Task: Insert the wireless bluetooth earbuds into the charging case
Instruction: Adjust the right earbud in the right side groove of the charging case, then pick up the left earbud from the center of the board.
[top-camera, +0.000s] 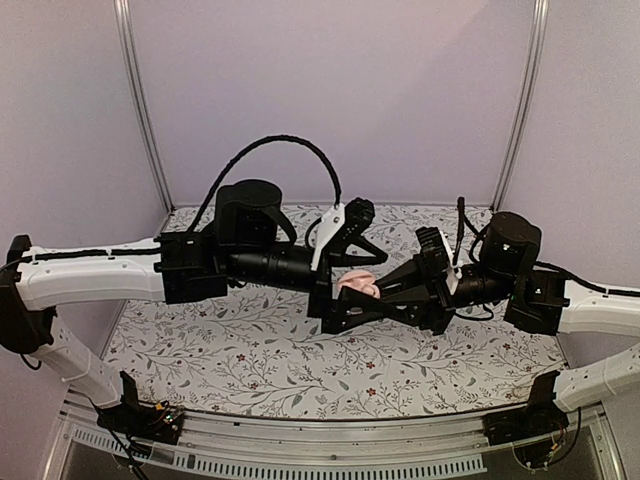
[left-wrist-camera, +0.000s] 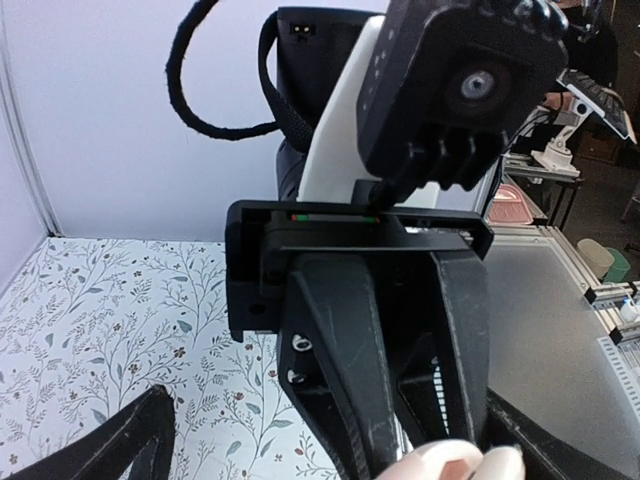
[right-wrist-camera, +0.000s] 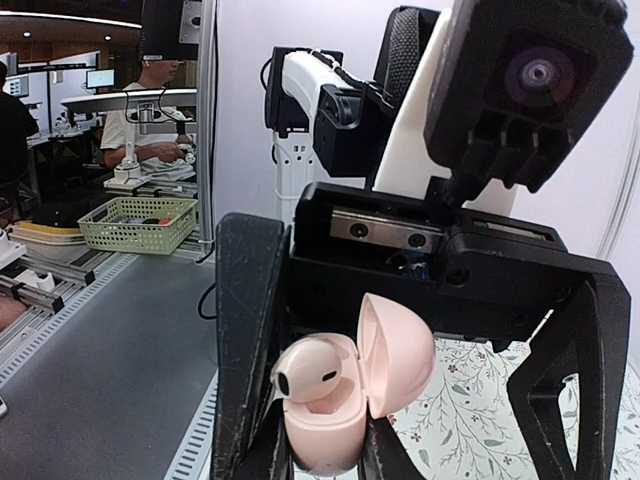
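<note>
The charging case (right-wrist-camera: 325, 430) is pale pink, upright, with its hinged lid (right-wrist-camera: 400, 345) open to the right. My right gripper (right-wrist-camera: 325, 462) is shut on the case's lower body and holds it above the table. One earbud (right-wrist-camera: 315, 370), pale pink with a small dark spot, sits tilted in the case's mouth and sticks out of it. My left gripper (left-wrist-camera: 340, 462) is open. Its fingers (right-wrist-camera: 250, 320) stand on either side of the case, the left one right beside the earbud. In the top view the case (top-camera: 357, 284) shows as a pink lump between the two grippers at table centre.
The table has a floral cover (top-camera: 250, 350). White walls and aluminium posts (top-camera: 140, 110) close the back and sides. A black cable (top-camera: 285, 145) loops above the left arm. Both arms meet over the table's middle.
</note>
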